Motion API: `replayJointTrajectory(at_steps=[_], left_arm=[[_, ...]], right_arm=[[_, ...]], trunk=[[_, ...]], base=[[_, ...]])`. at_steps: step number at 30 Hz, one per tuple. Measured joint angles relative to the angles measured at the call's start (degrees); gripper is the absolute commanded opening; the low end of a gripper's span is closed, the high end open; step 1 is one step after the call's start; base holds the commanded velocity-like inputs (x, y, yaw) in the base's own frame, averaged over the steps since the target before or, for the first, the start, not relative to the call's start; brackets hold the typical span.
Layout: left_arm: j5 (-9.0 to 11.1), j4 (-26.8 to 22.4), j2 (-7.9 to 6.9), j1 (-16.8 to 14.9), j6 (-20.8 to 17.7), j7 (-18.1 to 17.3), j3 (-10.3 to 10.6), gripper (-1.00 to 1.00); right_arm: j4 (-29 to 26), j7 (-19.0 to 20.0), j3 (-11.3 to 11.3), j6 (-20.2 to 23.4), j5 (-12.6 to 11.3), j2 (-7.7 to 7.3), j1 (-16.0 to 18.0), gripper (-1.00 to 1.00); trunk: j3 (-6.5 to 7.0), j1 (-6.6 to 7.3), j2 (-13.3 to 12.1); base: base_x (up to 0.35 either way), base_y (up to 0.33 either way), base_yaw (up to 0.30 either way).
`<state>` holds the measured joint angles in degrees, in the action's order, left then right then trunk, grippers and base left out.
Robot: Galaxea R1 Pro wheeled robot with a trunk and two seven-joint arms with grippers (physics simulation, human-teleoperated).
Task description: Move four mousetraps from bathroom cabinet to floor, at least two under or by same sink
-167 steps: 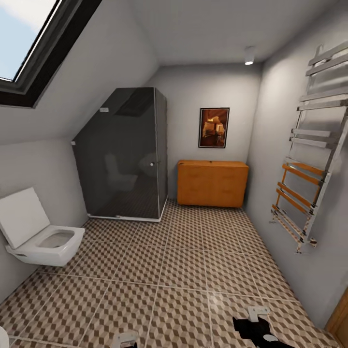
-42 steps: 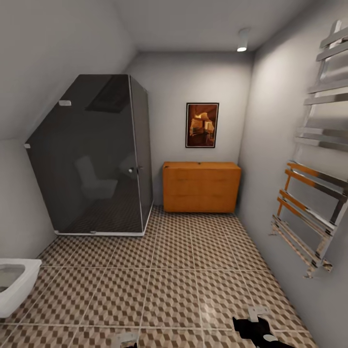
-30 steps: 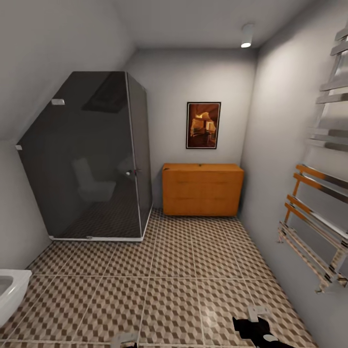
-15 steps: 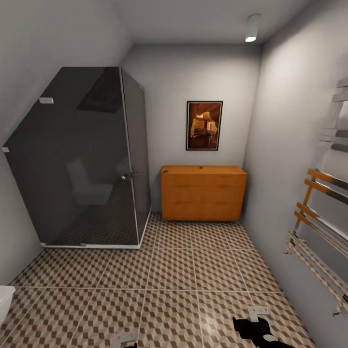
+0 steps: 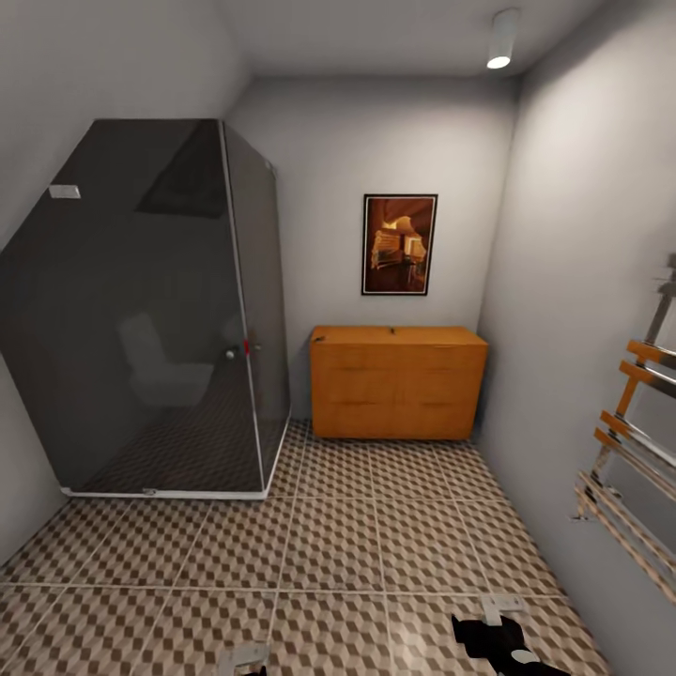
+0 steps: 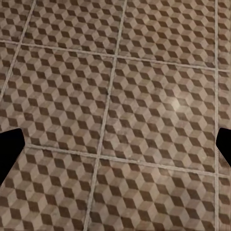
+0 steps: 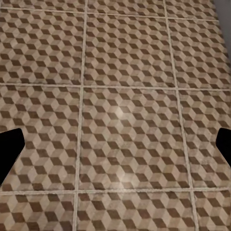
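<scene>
The orange-brown cabinet [image 5: 398, 383] stands closed against the far wall, several tiles ahead of me. Small dark things, likely mousetraps, lie on top of the cabinet; the sink is out of view. Cube-patterned bathroom floor [image 5: 329, 545] stretches from me to the cabinet. My left gripper [image 6: 115, 147] hangs open over bare tiles [image 6: 144, 96], its dark fingertips [image 6: 9, 151] wide apart. My right gripper [image 7: 115, 147] is also open above the floor [image 7: 125, 72], with nothing between its fingertips [image 7: 8, 151]. Both grippers peek in at the head view's lower edge, the left gripper [image 5: 242, 657] and the right gripper [image 5: 500, 615].
A dark glass shower cabin [image 5: 141, 310] fills the left side up to the far wall. A chrome towel rack [image 5: 634, 451] juts from the right wall. A framed picture [image 5: 399, 244] hangs above the cabinet. Open floor lies between shower and right wall.
The camera has moved forward and turned slightly: the cabinet looks nearer, the toilet has slid out at the left, the towel rack has slid right. Both grippers keep their pose.
</scene>
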<state>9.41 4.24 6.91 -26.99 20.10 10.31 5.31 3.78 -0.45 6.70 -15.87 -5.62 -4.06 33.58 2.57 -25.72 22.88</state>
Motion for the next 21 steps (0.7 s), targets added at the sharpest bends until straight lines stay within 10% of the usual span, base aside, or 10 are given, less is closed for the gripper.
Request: replayJointTrajectory(at_steps=[21], left_arm=[[0.00,0.00,0.07,0.00,0.00,0.00,0.00,1.00]], right_arm=[[-0.07,0.01,0.14,0.02,0.22,-0.08,0.00,1.00]], trunk=[[0.00,0.00,0.00]], base=[[0.332,0.000,0.000]])
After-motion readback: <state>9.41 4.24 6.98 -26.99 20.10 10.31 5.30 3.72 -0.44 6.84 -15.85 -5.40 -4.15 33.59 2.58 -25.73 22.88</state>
